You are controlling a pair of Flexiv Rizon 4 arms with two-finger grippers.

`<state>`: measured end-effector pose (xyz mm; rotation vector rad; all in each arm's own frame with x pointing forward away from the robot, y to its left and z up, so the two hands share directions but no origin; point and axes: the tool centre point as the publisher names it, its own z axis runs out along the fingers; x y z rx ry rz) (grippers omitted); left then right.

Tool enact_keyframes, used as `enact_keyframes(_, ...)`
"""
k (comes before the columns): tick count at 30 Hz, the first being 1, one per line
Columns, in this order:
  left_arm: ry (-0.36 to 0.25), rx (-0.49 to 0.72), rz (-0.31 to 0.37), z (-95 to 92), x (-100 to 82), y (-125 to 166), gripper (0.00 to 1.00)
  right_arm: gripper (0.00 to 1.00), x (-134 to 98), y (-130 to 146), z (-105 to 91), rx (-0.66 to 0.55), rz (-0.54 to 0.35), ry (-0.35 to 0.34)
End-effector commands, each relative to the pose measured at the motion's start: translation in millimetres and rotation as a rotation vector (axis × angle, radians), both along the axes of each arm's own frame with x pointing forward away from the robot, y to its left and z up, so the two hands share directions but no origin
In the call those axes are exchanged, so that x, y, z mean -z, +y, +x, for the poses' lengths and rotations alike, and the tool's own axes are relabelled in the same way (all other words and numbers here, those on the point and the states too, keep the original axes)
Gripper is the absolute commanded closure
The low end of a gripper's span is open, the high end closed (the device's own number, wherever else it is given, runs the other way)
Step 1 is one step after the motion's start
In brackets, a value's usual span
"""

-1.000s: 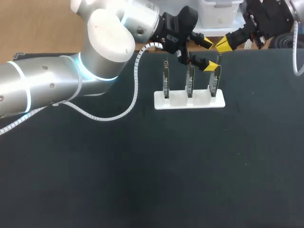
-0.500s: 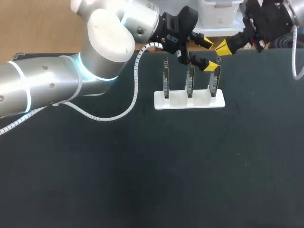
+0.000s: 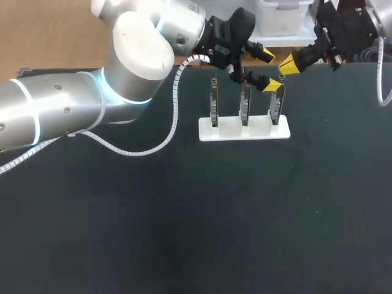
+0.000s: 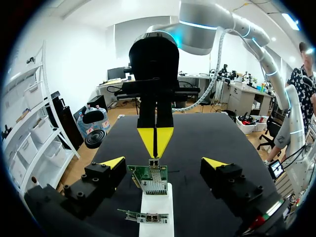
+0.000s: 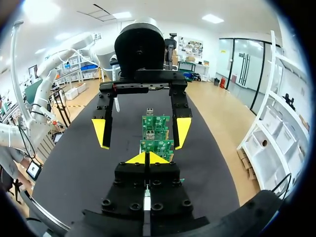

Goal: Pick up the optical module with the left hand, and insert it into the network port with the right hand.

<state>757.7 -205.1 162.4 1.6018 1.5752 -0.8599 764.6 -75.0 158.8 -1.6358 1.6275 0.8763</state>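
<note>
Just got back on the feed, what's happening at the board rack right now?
The left claw hangs open on either side of the rightmost circuit board of three standing in the white holder. The right claw, shut, points down at the small connector on that board's top edge. It grips no optical module.

A dark bench [image 3: 184, 233] spreads across the view. Near its far edge, right of the middle, a flat white stand [image 3: 229, 128] lies on it, its long side along that edge.
</note>
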Motion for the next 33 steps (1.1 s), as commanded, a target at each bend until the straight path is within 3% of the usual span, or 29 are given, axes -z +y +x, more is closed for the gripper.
enact_keyframes(1,-0.002,-0.001,-0.001,-0.4,0.6,0.1,0.00,1.00,2.2,-0.7,4.0,-0.004,0.001,0.006)
enact_keyframes(33,-0.002,-0.001,-0.001,-0.4,0.6,0.1,0.00,1.00,8.3,-0.7,8.4,0.003,0.003,0.034)
